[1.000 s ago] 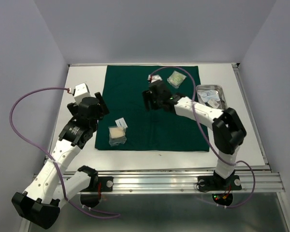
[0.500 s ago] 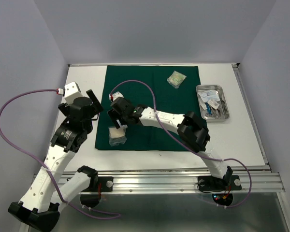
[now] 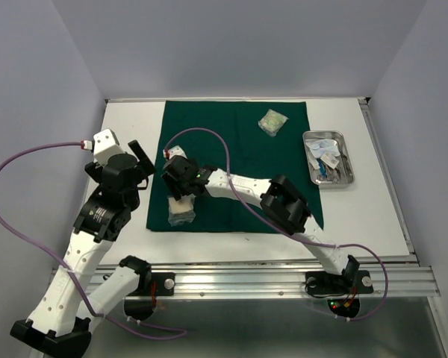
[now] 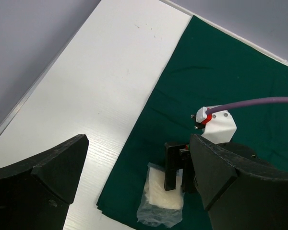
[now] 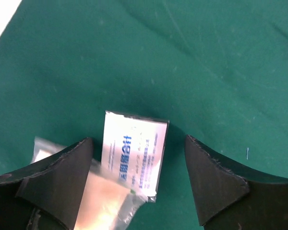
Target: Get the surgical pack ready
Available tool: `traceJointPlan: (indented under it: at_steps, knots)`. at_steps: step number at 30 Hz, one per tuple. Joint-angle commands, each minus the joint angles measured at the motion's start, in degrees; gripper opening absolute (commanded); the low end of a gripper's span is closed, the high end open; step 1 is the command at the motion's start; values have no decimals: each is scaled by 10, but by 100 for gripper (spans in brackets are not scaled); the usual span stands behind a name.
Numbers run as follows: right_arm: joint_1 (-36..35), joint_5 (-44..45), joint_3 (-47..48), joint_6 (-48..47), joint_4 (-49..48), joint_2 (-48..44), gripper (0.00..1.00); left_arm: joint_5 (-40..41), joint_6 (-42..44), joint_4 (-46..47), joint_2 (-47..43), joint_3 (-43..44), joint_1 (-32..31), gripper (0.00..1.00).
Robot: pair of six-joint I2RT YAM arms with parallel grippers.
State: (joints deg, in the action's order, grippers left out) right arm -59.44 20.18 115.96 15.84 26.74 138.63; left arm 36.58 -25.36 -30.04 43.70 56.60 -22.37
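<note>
Right pincer (image 5: 137,140) straddles a gauze packet (image 3: 181,209)
Open, gripping nothing, above the green drape (image 3: 239,149); left pincer (image 4: 138,139) hangs wide open and empty nearby.

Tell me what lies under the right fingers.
A white blue-printed packet lies on the green drape, against a clear gauze bag; the right fingers hide part of that bag.

The jaws stand wide apart above the green drape (image 5: 206,57). Between them lies 1 white packet (image 5: 133,151), touching a clear plastic packet (image 5: 103,194).
</note>
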Motion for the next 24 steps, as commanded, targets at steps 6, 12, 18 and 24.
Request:
traceJointPlan:
  at_steps: [6,12,18,24]
  knots:
    - [-9,50,37,31,6,31,74,22,5,11,-11,-13,5,99]
    - [-9,56,30,50,-12,33,56,19,4,13,-10,-12,4,99]
    - [-9,71,10,53,-29,11,48,22,4,9,-13,-16,4,99]
    - [-9,125,-33,40,-55,-44,44,17,3,12,-11,-20,5,99]
